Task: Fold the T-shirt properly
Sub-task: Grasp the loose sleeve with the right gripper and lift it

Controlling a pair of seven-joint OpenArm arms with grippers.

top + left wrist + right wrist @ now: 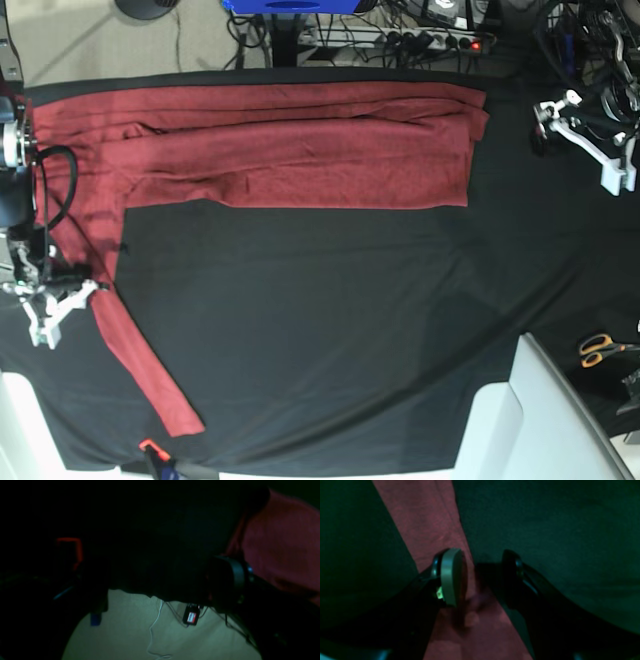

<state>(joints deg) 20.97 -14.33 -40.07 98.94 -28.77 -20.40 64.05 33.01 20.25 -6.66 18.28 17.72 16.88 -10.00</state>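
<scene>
Standing at the bench (330, 330), black-clothed, I note the T-shirt (290, 145) lying along the far edge as a long folded band, long axis running side to side across the base view. One sleeve (135, 355) trails off the band's left end and runs down toward the near edge, slightly slanted, ending close to the front hem of the black cloth.

Right pincer (45, 300): sits at the left side of the base view, right at the upper part of that sleeve. In its wrist view the right pincer (480, 577) is about half parted, straddling the sleeve's edge; one pad (451, 576) rests over the red cloth, the other sits over black cloth just beside it. Whether cloth is actually pinched I cannot tell; there is a visible gap between the pads.

Left pincer (580, 140): at the far right of the base view, just off the band's right end, apart from the cloth. Its wrist view is very dark; red fabric shows at the right edge, nothing between the pads that I can make out. Spread wide, empty as far as I can see.

Judgement: the loose sleeve is the open item. It lies directly under the right arm, well apart from the left. The sleeve's length points from the pincer toward the near edge, so folding it back onto the band would fall to the right arm.
</scene>
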